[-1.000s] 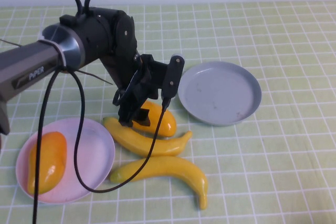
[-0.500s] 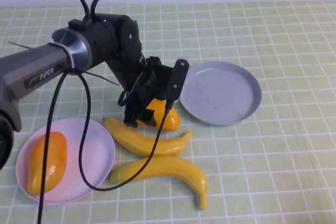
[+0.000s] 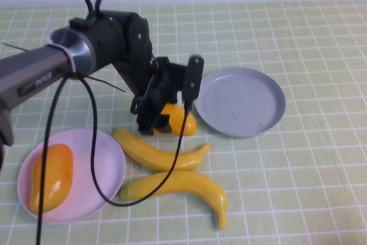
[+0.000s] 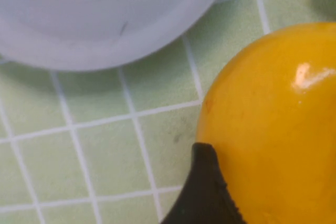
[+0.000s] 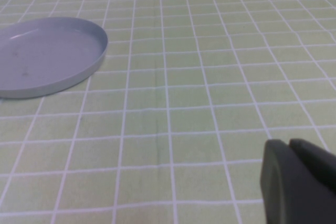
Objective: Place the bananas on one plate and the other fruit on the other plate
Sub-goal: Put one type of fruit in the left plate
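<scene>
Black left end effector (image 3: 153,120) clamped on mango (image 3: 175,120), right end effector (image 5: 299,184) closed over tablecloth (image 5: 210,77)

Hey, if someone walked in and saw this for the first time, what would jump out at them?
The black left arm dominates the middle of the table, its left hand down on an orange-yellow fruit beside the empty grey-blue plate. Two long bananas lie on the checked cloth just in front, and a second fruit sits on the pink plate at near left. The right hand shows only in its own wrist view, above bare cloth.
</scene>
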Motion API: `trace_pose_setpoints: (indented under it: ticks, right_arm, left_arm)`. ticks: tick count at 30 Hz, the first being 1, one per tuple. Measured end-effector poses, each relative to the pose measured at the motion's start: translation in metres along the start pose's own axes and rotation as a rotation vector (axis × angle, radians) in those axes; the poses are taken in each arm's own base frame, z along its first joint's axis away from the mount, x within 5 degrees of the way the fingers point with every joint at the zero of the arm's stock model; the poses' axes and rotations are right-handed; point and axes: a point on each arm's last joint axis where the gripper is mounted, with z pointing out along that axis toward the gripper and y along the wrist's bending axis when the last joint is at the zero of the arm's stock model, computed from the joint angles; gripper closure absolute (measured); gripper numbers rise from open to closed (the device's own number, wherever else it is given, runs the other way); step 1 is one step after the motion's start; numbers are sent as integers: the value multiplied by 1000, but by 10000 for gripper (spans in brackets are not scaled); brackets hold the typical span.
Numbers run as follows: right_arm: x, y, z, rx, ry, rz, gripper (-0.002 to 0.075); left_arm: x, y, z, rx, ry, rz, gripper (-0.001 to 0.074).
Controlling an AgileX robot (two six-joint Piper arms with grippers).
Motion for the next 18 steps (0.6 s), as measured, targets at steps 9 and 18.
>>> trace_pose_setpoints:
  ticks: [9,18]
  right_arm:
    - [0,0,0,0,0,0,742]
    - [0,0,0,0,0,0,742]
  left_arm:
    - [-9,-8,-84,-102,-55,-567,272]
    - [1,-46,-106,-18,46,-1170,272]
